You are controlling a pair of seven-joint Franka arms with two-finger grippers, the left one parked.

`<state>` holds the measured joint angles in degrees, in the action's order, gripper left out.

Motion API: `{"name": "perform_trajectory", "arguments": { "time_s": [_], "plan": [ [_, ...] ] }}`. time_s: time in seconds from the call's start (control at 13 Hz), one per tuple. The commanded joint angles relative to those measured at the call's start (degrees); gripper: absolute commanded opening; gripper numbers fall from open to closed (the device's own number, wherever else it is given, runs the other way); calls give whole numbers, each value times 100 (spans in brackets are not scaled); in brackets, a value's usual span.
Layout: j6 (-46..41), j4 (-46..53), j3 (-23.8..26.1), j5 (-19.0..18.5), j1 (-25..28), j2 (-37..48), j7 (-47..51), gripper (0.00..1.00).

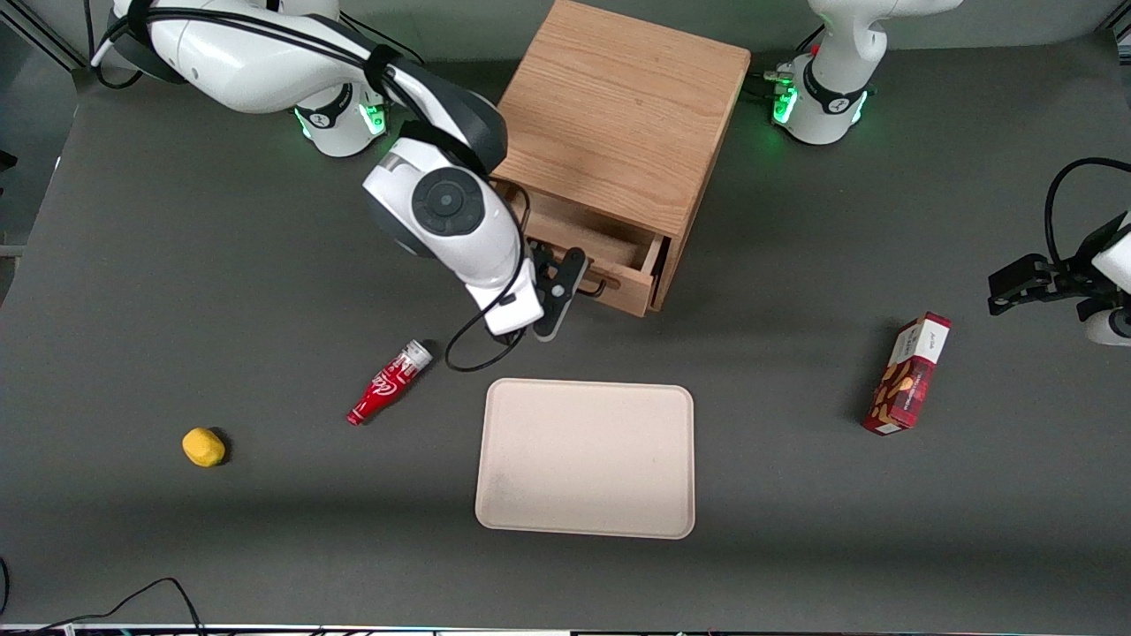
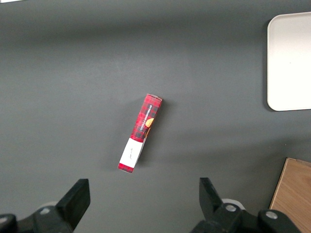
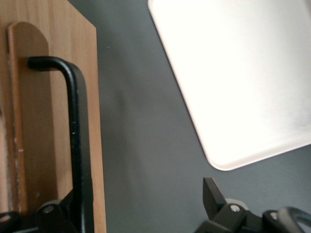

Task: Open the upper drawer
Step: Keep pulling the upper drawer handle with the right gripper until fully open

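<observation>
The upper drawer [image 1: 629, 293] of the light oak cabinet [image 1: 618, 115] stands pulled partly out, so its hollow inside shows. Its thin black loop handle [image 1: 601, 285] is on the drawer front that faces the front camera. My right gripper [image 1: 562, 291] is at that handle, open and holding nothing. In the right wrist view the drawer front [image 3: 53, 121] and the handle [image 3: 75, 126] are close up. The gripper [image 3: 141, 194] has its jaws spread wide, and one finger [image 3: 212, 194] is well clear of the handle. The other finger lies against the handle's bar.
A beige tray [image 1: 585, 521] lies nearer the front camera than the cabinet; it also shows in the right wrist view [image 3: 243, 73]. A red cola bottle [image 1: 389, 383] and a yellow object [image 1: 203, 446] lie toward the working arm's end. A red box [image 1: 908, 375] lies toward the parked arm's end.
</observation>
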<state>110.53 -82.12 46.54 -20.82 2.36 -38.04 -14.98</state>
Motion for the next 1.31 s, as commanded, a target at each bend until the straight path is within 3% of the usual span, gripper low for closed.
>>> {"name": "perform_trajectory", "arguments": {
  "time_s": [0.0,0.31,0.46,1.23],
  "plan": [
    [21,240,-241,-106,46,-54,-338,100],
    [512,337,-636,-10,37,-46,-611,100],
    [732,337,-908,437,37,-28,-698,100],
    [1137,698,-1665,1308,-33,-19,-927,100]
  ]
}}
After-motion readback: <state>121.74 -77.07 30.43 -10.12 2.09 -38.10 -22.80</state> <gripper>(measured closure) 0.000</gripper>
